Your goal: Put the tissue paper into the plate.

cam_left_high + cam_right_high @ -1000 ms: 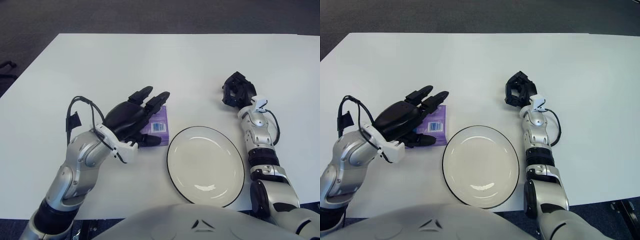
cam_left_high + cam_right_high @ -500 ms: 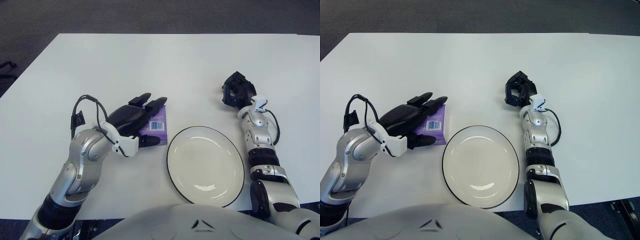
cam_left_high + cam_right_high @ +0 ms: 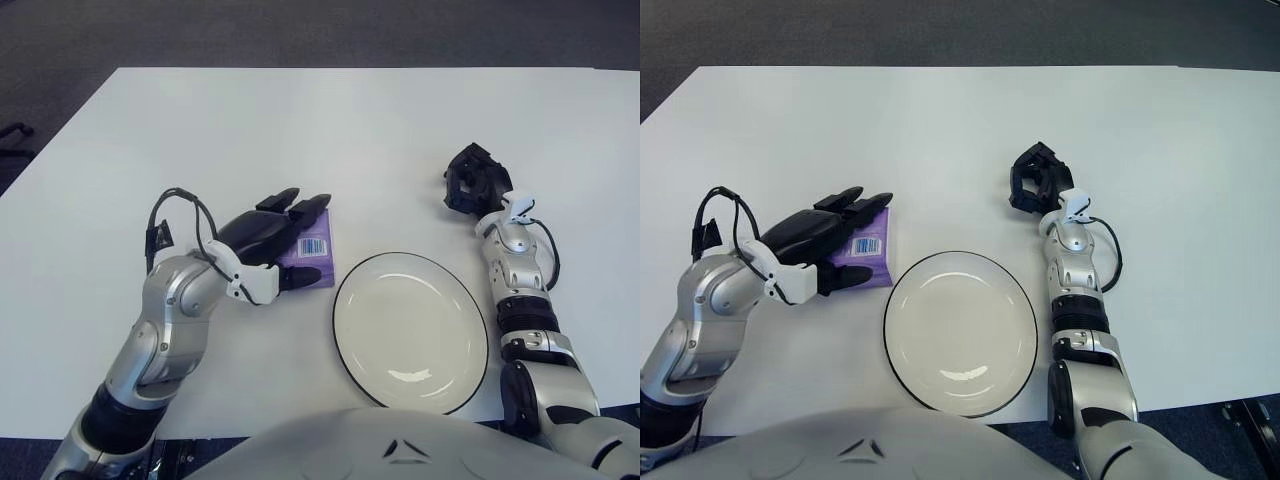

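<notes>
Grasp step: left hand (image 3: 268, 235) over purple tissue pack (image 3: 312, 262), fingers extended, not yet clamped. Next: close, lift, carry right to plate (image 3: 352, 340). Right hand (image 3: 470, 181) curled, empty, beyond plate.

I'm looking down at a broad white table (image 3: 300, 130) that fills most of my view, its top evenly lit. Beyond its far edge I see dark grey carpet (image 3: 320, 30). At the left edge, a black object (image 3: 12, 135) sits on the floor.
</notes>
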Controlling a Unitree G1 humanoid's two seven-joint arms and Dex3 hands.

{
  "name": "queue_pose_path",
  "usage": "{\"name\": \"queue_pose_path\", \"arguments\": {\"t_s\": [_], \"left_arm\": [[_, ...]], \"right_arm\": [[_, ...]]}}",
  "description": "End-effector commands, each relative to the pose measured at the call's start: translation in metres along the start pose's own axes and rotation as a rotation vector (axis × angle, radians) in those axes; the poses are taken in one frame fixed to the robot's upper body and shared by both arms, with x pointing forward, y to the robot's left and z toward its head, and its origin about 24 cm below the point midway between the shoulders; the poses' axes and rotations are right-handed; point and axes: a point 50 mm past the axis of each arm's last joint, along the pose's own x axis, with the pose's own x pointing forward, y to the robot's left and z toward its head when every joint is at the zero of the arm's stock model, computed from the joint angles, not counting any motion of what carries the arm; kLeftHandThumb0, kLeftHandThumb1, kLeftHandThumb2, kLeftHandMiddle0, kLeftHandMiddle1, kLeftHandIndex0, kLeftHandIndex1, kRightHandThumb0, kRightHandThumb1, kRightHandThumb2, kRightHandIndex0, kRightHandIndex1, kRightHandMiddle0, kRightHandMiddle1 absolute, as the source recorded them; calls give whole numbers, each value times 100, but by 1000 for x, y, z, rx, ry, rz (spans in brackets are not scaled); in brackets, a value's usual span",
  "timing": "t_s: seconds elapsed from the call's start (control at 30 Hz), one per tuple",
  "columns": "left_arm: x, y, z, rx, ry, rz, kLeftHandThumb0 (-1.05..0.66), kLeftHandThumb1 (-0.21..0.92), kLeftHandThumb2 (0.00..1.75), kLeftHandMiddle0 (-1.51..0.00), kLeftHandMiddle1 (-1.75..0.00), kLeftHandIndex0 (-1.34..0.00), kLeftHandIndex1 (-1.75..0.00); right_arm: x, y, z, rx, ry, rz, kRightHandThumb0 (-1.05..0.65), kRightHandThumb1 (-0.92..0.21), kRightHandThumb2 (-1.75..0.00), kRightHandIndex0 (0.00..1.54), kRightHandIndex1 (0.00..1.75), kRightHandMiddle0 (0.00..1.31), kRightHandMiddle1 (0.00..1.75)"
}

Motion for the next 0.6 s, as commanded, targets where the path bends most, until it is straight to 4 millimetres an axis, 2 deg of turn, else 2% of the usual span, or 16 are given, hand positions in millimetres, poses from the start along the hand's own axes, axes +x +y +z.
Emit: {"name": "queue_pose_path", "arguments": {"t_s": [0.0, 0.07, 0.3, 0.37, 0.43, 0.57], "left_arm": [[6, -17, -11, -36, 67, -87, -105, 92, 78, -3, -1, 0, -15], [8, -20, -14, -34, 73, -82, -105, 92, 78, -4, -1, 0, -17], [17, -27, -21, -22, 75, -23, -105, 92, 73, -17, -11, 0, -52], [19, -29, -23, -8, 76, -2, -105, 92, 70, -12, -37, 0, -60], [20, -31, -24, 4, 77, 14, -105, 92, 64, -5, -73, 0, -69], [23, -38, -30, 27, 86, 39, -105, 92, 51, -1, -107, 0, -82]], "right_arm": [[-41, -2, -56, 37, 226, -39, -43, -49, -111, 126, 175, 48, 175], [-41, -2, -56, 36, 228, -39, -43, -49, -111, 126, 175, 48, 175], [-41, -3, -55, 35, 229, -36, -43, -49, -110, 126, 175, 48, 175], [-41, -3, -55, 36, 228, -35, -43, -49, -110, 126, 175, 48, 175], [-41, -3, -55, 37, 228, -34, -43, -49, -110, 125, 175, 48, 175], [-41, -3, -55, 38, 229, -32, -43, -49, -110, 125, 175, 48, 175]]}}
